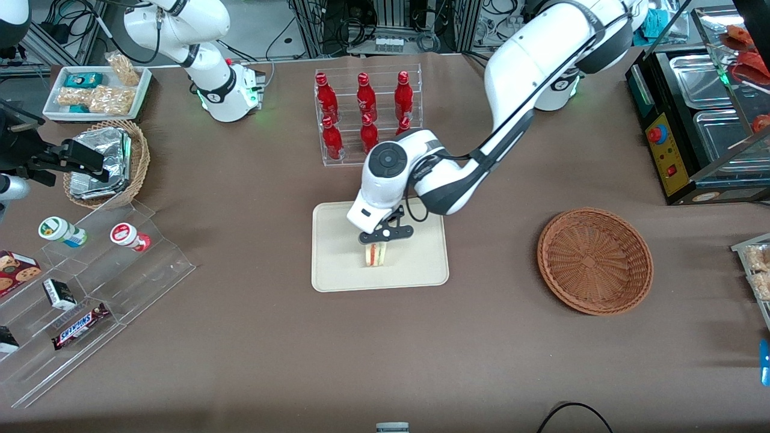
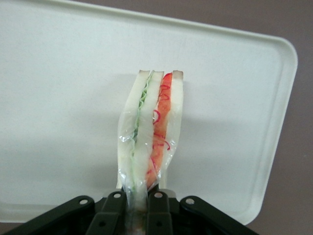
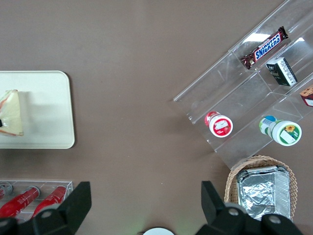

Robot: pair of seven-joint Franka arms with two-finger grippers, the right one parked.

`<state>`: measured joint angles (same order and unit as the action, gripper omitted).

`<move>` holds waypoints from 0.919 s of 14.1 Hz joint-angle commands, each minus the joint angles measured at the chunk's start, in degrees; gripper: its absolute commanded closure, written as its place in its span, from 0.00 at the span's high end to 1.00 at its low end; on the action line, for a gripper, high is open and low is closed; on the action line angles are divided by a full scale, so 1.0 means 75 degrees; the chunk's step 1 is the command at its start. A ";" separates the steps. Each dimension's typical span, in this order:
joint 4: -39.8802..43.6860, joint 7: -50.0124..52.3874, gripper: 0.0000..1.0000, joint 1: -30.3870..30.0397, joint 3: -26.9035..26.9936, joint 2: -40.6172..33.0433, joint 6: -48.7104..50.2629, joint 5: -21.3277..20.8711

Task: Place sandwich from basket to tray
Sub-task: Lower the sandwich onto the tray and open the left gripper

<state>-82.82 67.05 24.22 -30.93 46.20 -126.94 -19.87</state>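
We've got the tool [image 1: 378,239] down over the cream tray [image 1: 421,270], its fingers [image 2: 157,205] pinched tight on the top edge of the wrapped sandwich [image 1: 376,254], which hangs above the tray (3 bread slices, red and green filling). The wicker basket [image 1: 594,260] sits well apart toward the working arm's end of the surface.

Brown table [image 1: 385,361]: tray [image 1: 421,270], basket [image 1: 595,261].
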 commanded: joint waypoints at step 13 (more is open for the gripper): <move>0.0134 0.0006 1.00 -0.0531 0.0210 -0.1365 0.1981 -0.0188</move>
<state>-79.23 70.60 23.26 -29.99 41.24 -116.30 -21.02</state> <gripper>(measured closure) 0.009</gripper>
